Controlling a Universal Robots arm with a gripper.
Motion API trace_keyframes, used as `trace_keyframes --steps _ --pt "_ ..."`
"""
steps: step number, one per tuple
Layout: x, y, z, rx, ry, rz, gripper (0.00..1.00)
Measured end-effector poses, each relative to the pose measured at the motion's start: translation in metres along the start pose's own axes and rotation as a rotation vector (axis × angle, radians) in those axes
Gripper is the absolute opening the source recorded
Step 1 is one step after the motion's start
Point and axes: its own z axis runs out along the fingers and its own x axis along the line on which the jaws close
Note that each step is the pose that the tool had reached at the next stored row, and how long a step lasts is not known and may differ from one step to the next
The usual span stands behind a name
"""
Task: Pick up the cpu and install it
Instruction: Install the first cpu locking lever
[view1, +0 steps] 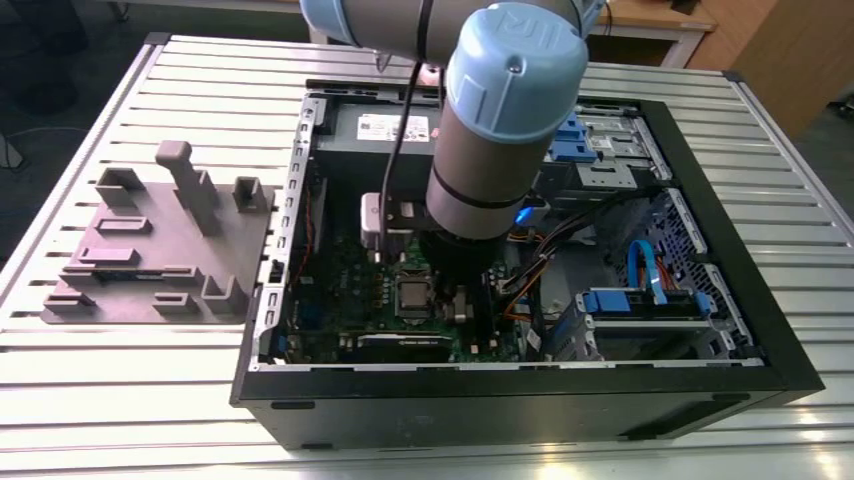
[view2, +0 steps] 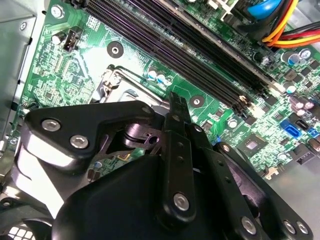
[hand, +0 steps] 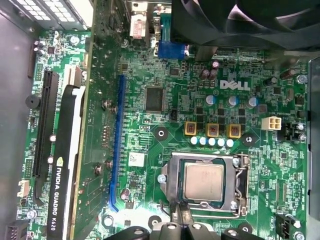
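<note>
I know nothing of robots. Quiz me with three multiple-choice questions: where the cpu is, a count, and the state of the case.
1. Where is the cpu? A on the grey fixture plate; B in the socket on the green board; C on the slatted table.
2. How many yellow square parts sit in a row near the socket? A two; B three; C six.
3. The computer case is: A open, insides showing; B shut by a panel; C upside down.
Key: B, it lies flat in the socket frame; B, three show in the first wrist view; A, the exterior view looks onto the board.
</note>
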Motion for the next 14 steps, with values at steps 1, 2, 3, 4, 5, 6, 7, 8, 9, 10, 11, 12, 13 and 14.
trace_keyframes --steps 1,2,3,4,5,6,7,8,9,10,11,12,13,14 --pt "0.0 0.0 0.0003 0.0001 0.0001 -0.002 0.1" --pt "0.0 0.0 0.0005 0.0003 0.0001 -0.003 0.1" --pt "0.0 0.0 0.0008 0.0006 0.0003 -0.004 0.1" --pt "0.0 -0.0001 0.001 0.0009 0.0003 -0.004 0.1" --pt "0.0 -0.0001 0.0013 0.0012 0.0002 -0.004 0.1" --pt "0.0 -0.0002 0.0016 0.0015 0.0003 -0.004 0.1" --pt "0.0 -0.0003 0.0019 0.0016 0.0003 -0.004 0.1" --pt "0.0001 -0.0005 0.002 0.0016 0.0004 -0.004 0.1" --pt "0.0001 -0.0008 0.0021 0.0016 0.0004 -0.005 0.1" --pt "0.0001 -0.0011 0.0023 0.0017 0.0002 -0.004 0.1" --pt "0.0001 -0.0014 0.0024 0.0017 0.0002 -0.005 0.1" --pt "0.0001 -0.0016 0.0025 0.0017 0.0001 -0.004 0.1" --pt "0.0001 -0.0018 0.0027 0.0017 0.0 -0.004 0.1" --pt "0.0001 -0.002 0.0029 0.0017 -0.0002 -0.004 0.1"
